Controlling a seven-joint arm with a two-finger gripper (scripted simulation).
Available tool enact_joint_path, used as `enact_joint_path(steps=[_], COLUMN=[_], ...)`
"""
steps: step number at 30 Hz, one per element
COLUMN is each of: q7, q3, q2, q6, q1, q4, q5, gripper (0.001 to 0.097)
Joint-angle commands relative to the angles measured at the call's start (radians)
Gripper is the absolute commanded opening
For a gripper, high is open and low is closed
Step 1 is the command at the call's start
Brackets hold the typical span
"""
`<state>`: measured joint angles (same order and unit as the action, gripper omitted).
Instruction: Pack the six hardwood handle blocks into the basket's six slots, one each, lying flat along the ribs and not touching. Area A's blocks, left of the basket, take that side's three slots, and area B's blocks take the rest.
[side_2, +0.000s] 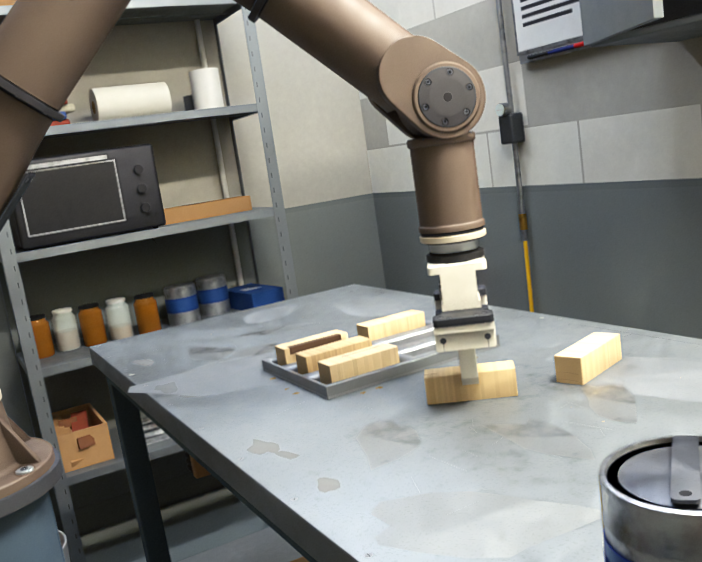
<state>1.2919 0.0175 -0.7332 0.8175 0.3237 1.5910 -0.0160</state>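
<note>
A pale hardwood block (471,381) lies flat on the table just right of the grey basket (357,363), held across its middle by my gripper (468,370), which comes straight down on it from above. Three blocks (334,352) lie side by side in the basket's near slots, parallel to the ribs, and a fourth block (391,324) lies at the basket's far end. One more block (588,357) rests alone on the table farther right. The basket's right-hand slots are partly hidden behind my gripper.
The table's front edge (246,462) runs diagonally below the basket. A metal can with a handle (656,497) stands at the lower right corner. Shelving with jars and an oven stands beyond the table's left end.
</note>
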Motion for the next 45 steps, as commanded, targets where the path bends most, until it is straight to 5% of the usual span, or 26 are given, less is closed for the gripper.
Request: enact_joint_path(steps=[1, 17, 27, 45], q7=[0.000, 0.000, 0.000, 0.001], q3=[0.000, 0.000, 0.001, 0.006], q2=[0.001, 0.001, 0.018, 0.102], q6=[0.000, 0.000, 0.024, 0.164], q1=[0.000, 0.000, -0.001, -0.004], q4=[-0.001, -0.001, -0.009, -0.064], q5=[0.000, 0.000, 0.000, -0.001], gripper=[0.0333, 0.0023, 0.0023, 0.0023])
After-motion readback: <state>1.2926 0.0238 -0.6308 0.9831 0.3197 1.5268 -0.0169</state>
